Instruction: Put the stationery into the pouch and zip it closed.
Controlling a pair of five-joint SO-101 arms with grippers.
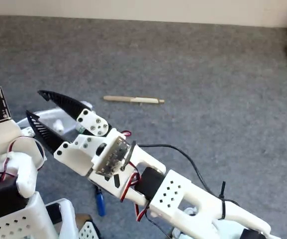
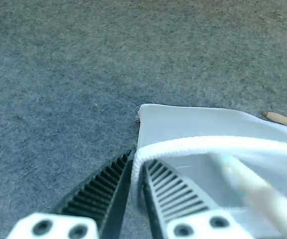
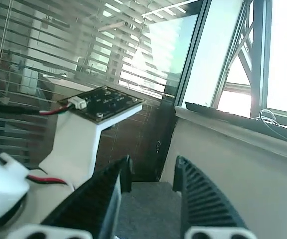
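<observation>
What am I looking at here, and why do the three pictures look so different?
These are two small robot arms working at a grey table. One picture looks down from above. The other two come from cameras fixed on each arm's wrist. The left tool, a two-fingered pincer, is shut on the edge of a pale pouch, and a white pen seems to lie inside it. The right tool is open near the pouch and holds nothing. Its camera points sideways, towards the windows. On the table lie a wooden pencil and a blue pen.
</observation>
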